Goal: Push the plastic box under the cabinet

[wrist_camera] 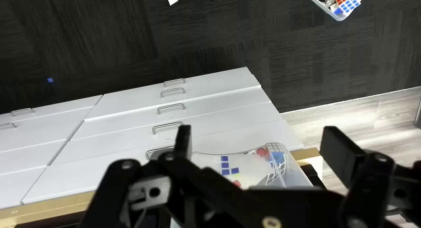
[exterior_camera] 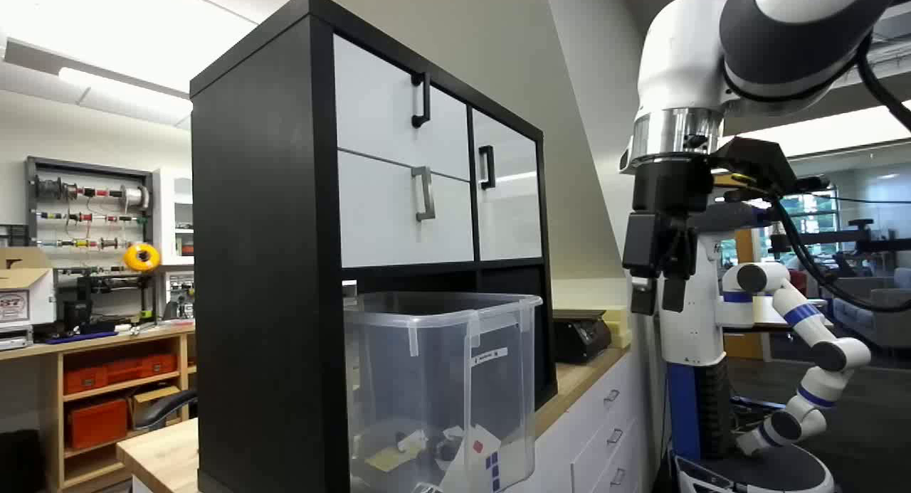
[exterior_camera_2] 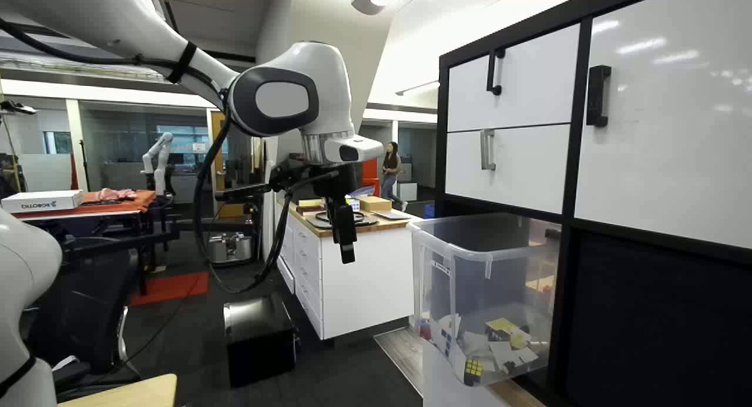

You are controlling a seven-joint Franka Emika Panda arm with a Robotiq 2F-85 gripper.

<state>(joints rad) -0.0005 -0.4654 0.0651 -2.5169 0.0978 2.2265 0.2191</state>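
The plastic box (exterior_camera: 420, 358) is large and translucent, with white and colored items inside. It stands upright in the cabinet's open lower compartment, its near end jutting out past the front. It also shows in an exterior view (exterior_camera_2: 487, 283) and low in the wrist view (wrist_camera: 243, 162). The cabinet (exterior_camera: 256, 230) is black-framed with white fronts and black handles; it also shows in an exterior view (exterior_camera_2: 578, 119). My gripper (exterior_camera: 660, 297) hangs pointing down, in front of the box and apart from it (exterior_camera_2: 345, 245). In the wrist view its fingers are spread with nothing held (wrist_camera: 260, 144).
The cabinet stands on a wooden counter with white drawers (exterior_camera: 591, 436). A black device (exterior_camera: 580, 336) sits beside it. Handles (exterior_camera: 425, 194) project from the cabinet fronts. A white drawer island (exterior_camera_2: 370, 283) and a black case (exterior_camera_2: 258, 339) on the floor stand behind the arm.
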